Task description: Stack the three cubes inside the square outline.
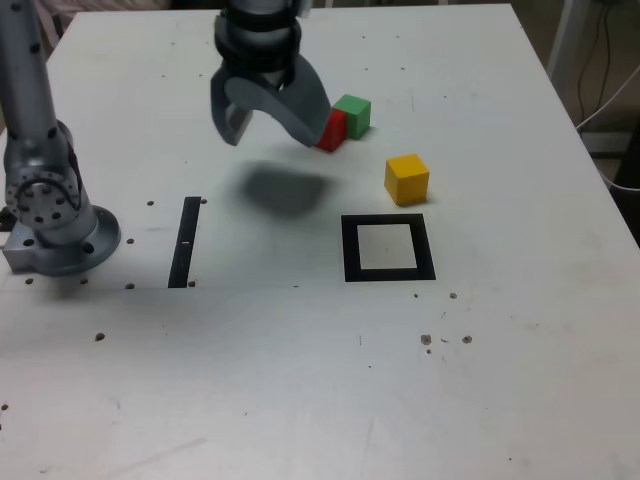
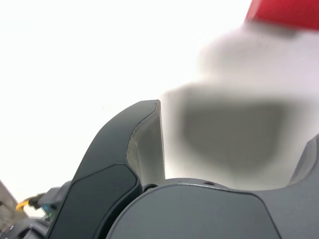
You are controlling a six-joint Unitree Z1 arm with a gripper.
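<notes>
White surface with three cubes, a square outline and a raised pincer.

Spread wide and holding nothing, the pincer hangs above the surface toward its far side, casting a blurred shadow below it. The red cube sits just beside the pincer's nearer finger, on the exterior view's right, partly hidden by it, and touches the green cube behind it. The yellow cube stands apart from those two, further to the exterior view's right and nearer the camera, close to the far edge of the square outline, whose white centre is bare. A narrow black strip lies to the exterior view's left of the outline. In the wrist view, the red cube shows at the frame edge beyond the parted fingers.
</notes>
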